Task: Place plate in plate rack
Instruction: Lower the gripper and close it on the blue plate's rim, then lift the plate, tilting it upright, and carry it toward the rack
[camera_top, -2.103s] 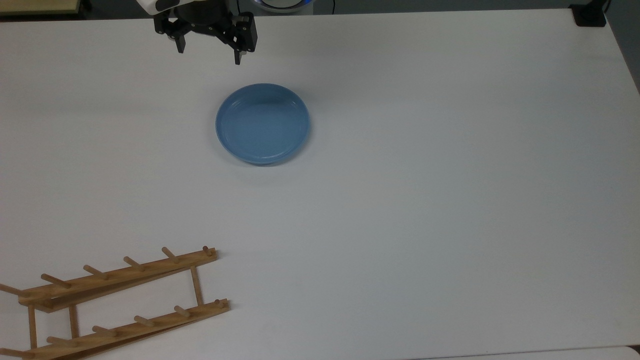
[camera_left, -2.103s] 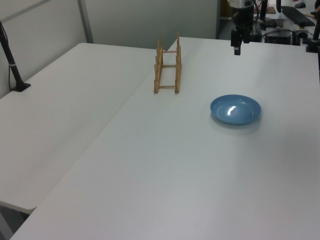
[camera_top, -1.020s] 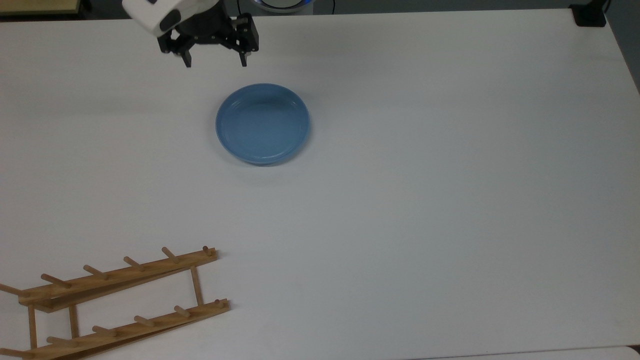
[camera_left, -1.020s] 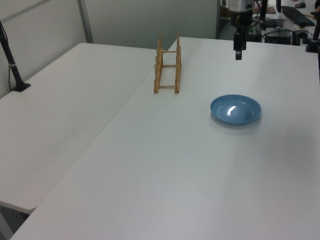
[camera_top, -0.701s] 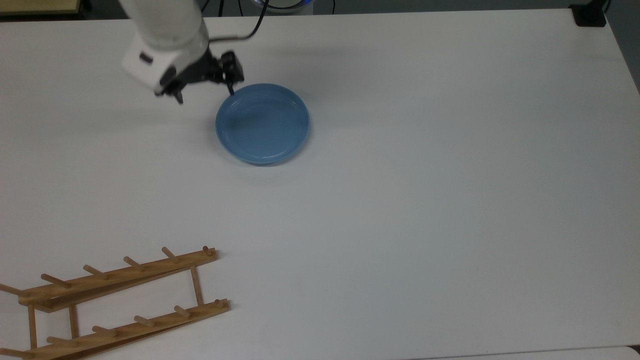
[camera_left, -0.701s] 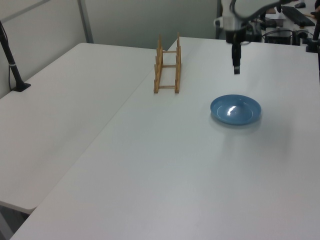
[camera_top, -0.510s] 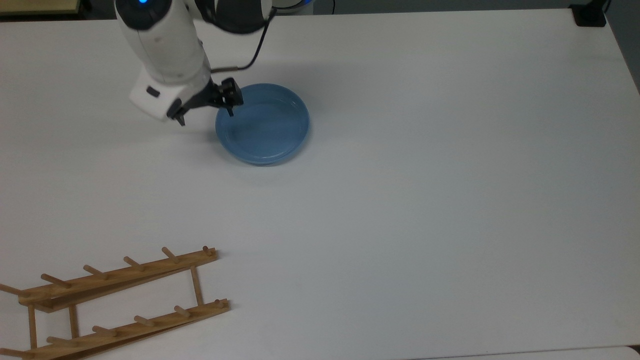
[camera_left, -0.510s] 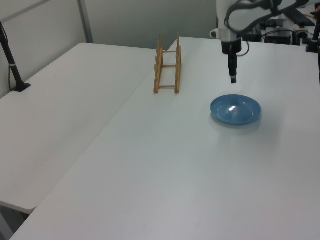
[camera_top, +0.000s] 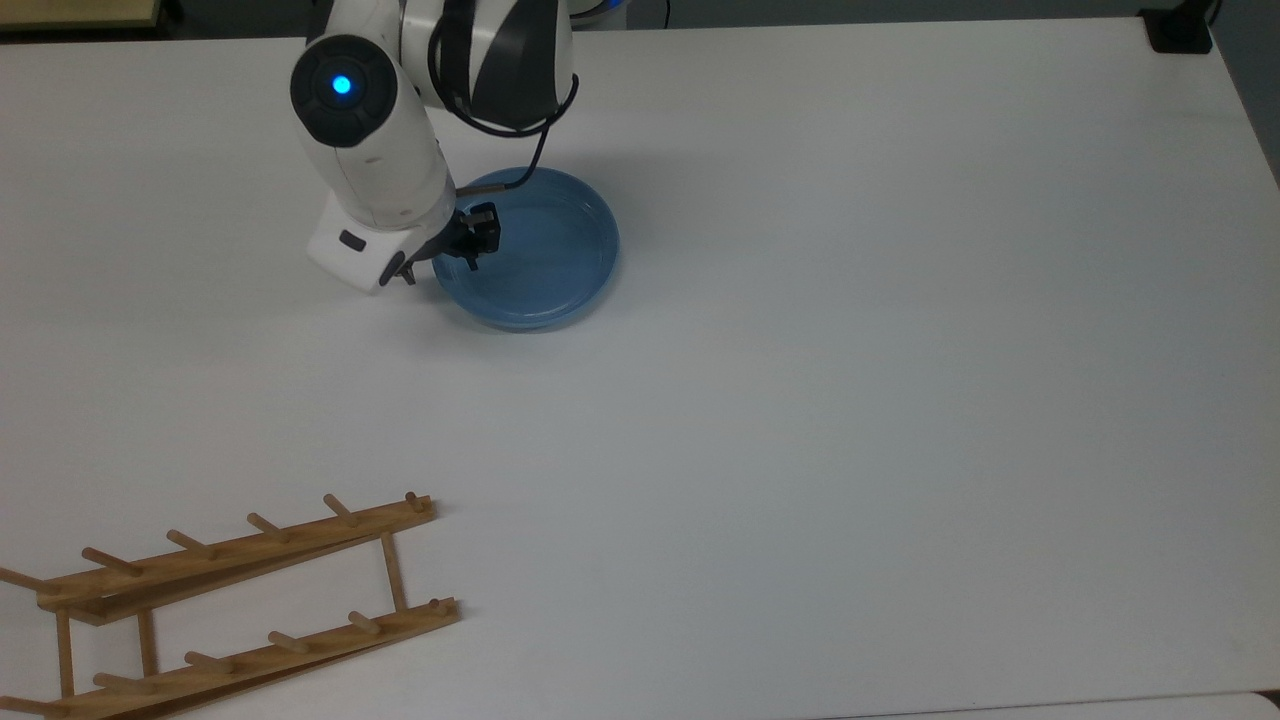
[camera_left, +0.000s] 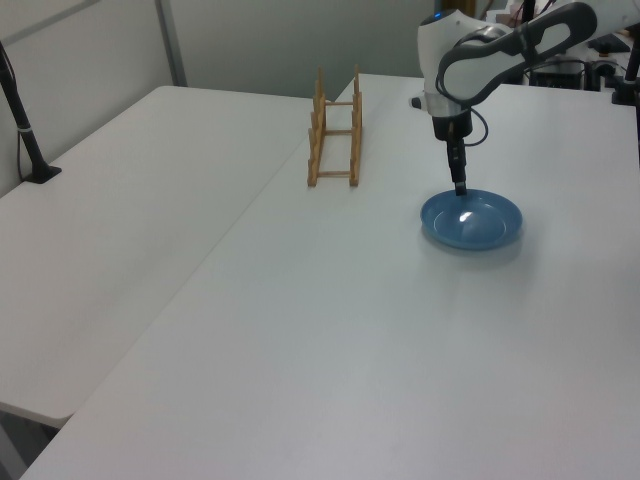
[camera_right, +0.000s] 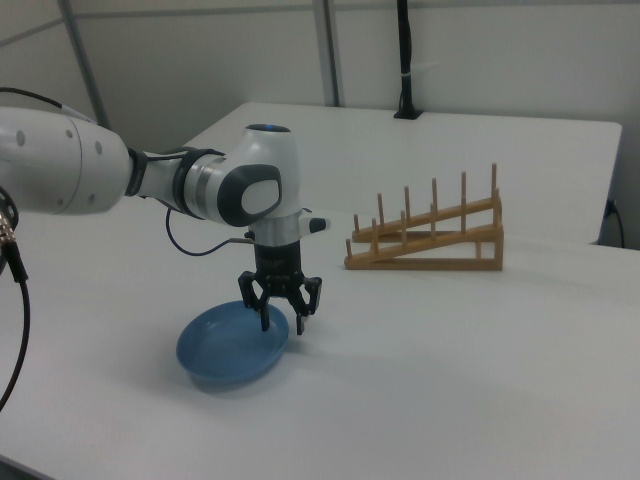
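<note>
The plate (camera_top: 540, 250) is seen lying flat on the white surface (camera_top: 850, 350), well apart from the plate rack (camera_top: 230, 600), which stands empty toward the top view's lower left corner. The gripper (camera_right: 282, 318) is held upright at the plate's rim on the side facing the rack, its jaws spread, with one fingertip (camera_right: 266, 321) over the inside of the plate and the other outside the rim, as the right view shows. The rim is thus straddled but not yet pinched. The next move is judged to call for a short descent and a closing of the jaws across the raised rim.
</note>
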